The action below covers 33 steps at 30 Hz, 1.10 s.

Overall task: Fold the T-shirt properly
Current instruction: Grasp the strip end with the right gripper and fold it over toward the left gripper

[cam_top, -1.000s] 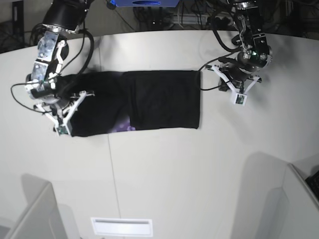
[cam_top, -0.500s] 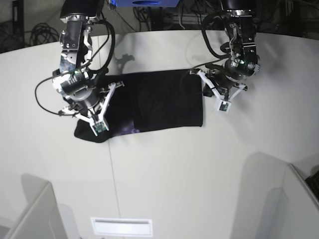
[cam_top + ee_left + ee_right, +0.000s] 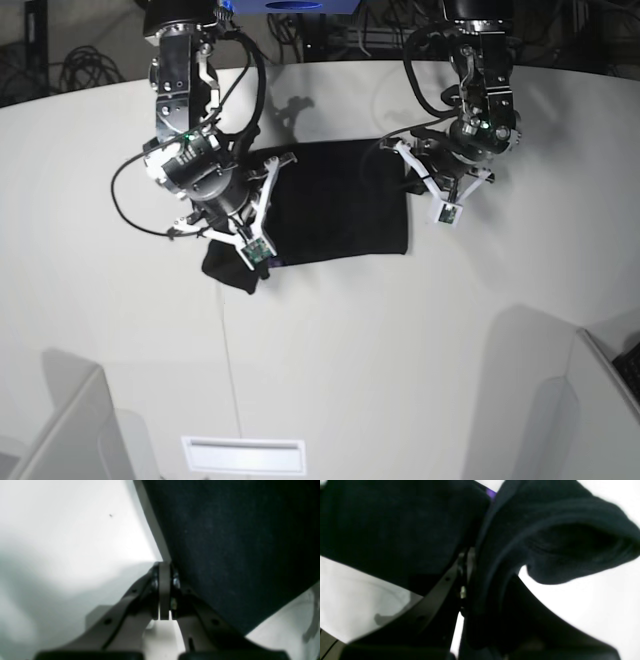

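The black T-shirt (image 3: pixel 340 200) lies folded in a band on the white table (image 3: pixel 400 350). My right gripper (image 3: pixel 235 205) is shut on the shirt's left end and holds it bunched over the middle of the shirt. In the right wrist view black cloth (image 3: pixel 395 525) drapes over the gripper (image 3: pixel 467 552), with a sliver of purple print (image 3: pixel 491 491) showing. My left gripper (image 3: pixel 412 172) is at the shirt's right edge. In the left wrist view it (image 3: pixel 165 566) is shut, its tips above the edge of the shirt (image 3: pixel 237 542). No cloth shows between them.
Grey partition panels stand at the front left (image 3: pixel 60 430) and front right (image 3: pixel 590 400). A white slot plate (image 3: pixel 243 455) sits at the front edge. Cables and equipment (image 3: pixel 330 30) lie behind the table.
My right arm has swung inward, carrying the shirt's left end over toward the middle, so the band is shorter. My left arm moved slightly inward to the shirt's right edge.
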Each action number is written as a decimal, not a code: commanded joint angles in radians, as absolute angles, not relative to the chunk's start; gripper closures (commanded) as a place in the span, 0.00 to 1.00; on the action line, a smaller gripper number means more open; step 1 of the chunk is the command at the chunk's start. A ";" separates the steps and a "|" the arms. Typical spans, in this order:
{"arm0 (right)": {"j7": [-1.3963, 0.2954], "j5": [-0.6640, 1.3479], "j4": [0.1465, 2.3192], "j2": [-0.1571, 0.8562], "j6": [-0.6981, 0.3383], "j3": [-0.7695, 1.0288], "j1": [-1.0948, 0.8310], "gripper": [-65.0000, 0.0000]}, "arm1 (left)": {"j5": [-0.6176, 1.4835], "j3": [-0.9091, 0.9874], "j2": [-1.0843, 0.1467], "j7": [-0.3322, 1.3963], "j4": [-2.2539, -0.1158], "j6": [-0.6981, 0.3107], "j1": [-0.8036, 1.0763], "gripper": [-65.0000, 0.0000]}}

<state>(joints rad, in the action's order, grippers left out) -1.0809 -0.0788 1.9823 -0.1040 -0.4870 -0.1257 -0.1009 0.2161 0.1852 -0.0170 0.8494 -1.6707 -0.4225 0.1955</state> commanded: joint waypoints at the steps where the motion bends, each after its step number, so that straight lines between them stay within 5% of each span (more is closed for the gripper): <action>1: -1.059 -0.071 2.005 -0.111 -0.486 -0.140 -0.090 1.00 | 0.225 0.185 -0.018 0.837 -1.684 -0.429 0.183 1.00; 13: -1.058 -0.071 2.022 -0.111 -0.394 -0.312 -0.090 1.00 | 0.225 0.102 -0.021 0.837 -1.684 -0.429 0.189 1.00; 33: -0.981 -0.071 1.992 -0.111 -0.389 -0.375 -0.061 1.00 | 0.225 0.110 -0.038 0.837 -1.684 -0.429 0.179 1.00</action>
<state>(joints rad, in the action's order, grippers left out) -1.0069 -0.0834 1.9839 -0.1020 -0.3923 -0.3729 -0.0715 0.2138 0.1093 -0.0303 0.8524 -1.6688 -0.4229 0.1883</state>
